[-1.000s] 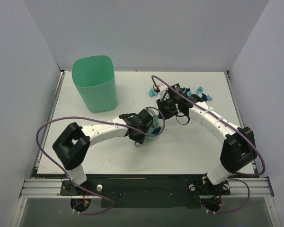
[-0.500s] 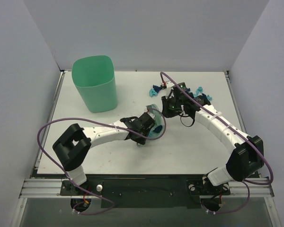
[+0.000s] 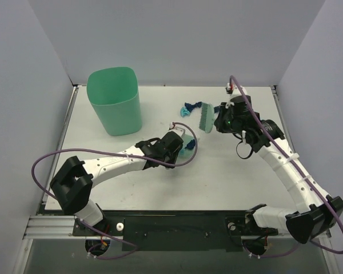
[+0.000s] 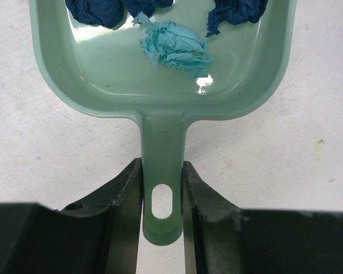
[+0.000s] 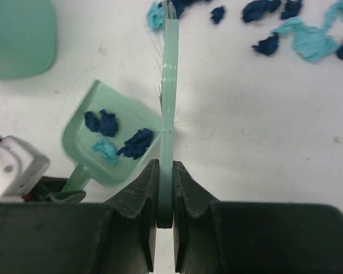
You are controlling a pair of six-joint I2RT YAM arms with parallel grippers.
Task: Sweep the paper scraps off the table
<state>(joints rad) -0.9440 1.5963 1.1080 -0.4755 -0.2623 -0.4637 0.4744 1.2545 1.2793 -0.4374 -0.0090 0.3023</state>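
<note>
The left gripper (image 4: 162, 197) is clenched on the handle of the green dustpan (image 4: 160, 108). The dustpan is held above the white table (image 4: 308, 154), near the middle of the top view. Some paper scraps (image 4: 174, 45) are inside the pan: one turquoise piece in the middle and navy pieces at the upper edge of the left wrist frame. The right gripper (image 5: 164, 171) is grasping the green brush (image 5: 171, 80) by its handle, and the brush head points to the top of that frame. The pan's mouth shows just left of the brush. More scraps lie on the table in the upper right there. The green bin (image 3: 114, 103) stands in the upper left of the top view.
</note>
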